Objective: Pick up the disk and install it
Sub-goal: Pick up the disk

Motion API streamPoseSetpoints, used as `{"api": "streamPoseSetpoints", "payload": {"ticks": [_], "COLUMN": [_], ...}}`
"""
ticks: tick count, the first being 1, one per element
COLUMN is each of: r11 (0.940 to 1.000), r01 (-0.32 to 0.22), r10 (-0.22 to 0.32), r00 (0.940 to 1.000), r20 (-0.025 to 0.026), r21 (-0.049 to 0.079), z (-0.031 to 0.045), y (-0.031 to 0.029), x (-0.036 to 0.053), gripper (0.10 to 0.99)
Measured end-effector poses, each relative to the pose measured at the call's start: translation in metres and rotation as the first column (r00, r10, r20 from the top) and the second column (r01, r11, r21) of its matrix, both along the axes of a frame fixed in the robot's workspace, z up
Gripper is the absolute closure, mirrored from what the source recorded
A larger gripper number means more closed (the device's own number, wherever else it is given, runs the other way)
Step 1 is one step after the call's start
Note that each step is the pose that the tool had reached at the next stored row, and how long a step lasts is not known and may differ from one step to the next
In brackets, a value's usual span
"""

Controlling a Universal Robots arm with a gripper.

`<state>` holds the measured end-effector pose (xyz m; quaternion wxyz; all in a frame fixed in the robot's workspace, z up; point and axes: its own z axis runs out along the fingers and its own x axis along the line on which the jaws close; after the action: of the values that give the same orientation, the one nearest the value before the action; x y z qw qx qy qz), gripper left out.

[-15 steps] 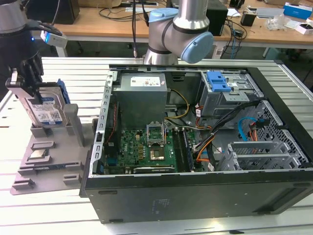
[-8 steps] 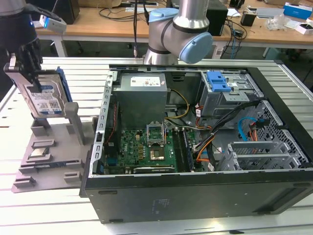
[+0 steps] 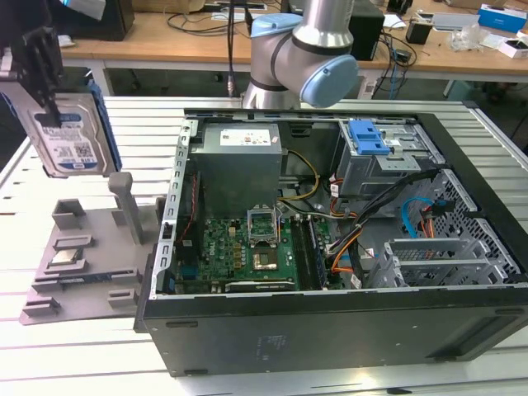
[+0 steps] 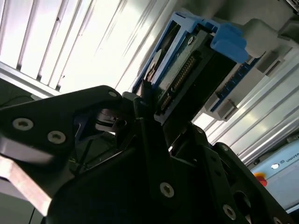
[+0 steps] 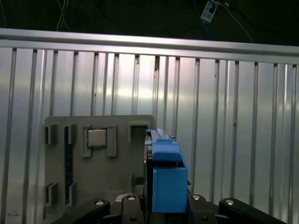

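The flat silver metal disk (image 3: pixel 74 144) in its blue frame is held aloft and upright, pinched at its upper end by the black pincer (image 3: pixel 51 111). It is held above the grey plastic tray (image 3: pixel 99 239) at the slatted desk's (image 3: pixel 144 132) edge on the exterior view's left, beside the open black computer case (image 3: pixel 330 330).

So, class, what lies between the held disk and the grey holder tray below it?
Nothing. In the exterior view the disk, held by the gripper, hangs clear above the tray; only bare table shows behind the gap.
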<state>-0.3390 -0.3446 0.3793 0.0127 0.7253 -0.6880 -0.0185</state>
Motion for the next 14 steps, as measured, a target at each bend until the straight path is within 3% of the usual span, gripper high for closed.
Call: {"api": "streamPoseSetpoints", "payload": {"ticks": [3, 7, 14], "r11": [1.0000, 1.0000, 1.0000], "r01": [0.000, 0.000, 0.000], "r10": [0.000, 0.000, 0.000], "r00": [1.0000, 1.0000, 1.0000], "r20": [0.0000, 0.0000, 0.0001], "r21": [0.000, 0.000, 0.000], "z": [0.0214, 0.0609, 0.0880], "y": [0.0007, 0.0020, 0.0030], "x": [0.0000, 0.0000, 0.0000], "gripper": [0.725, 0.725, 0.725]}}
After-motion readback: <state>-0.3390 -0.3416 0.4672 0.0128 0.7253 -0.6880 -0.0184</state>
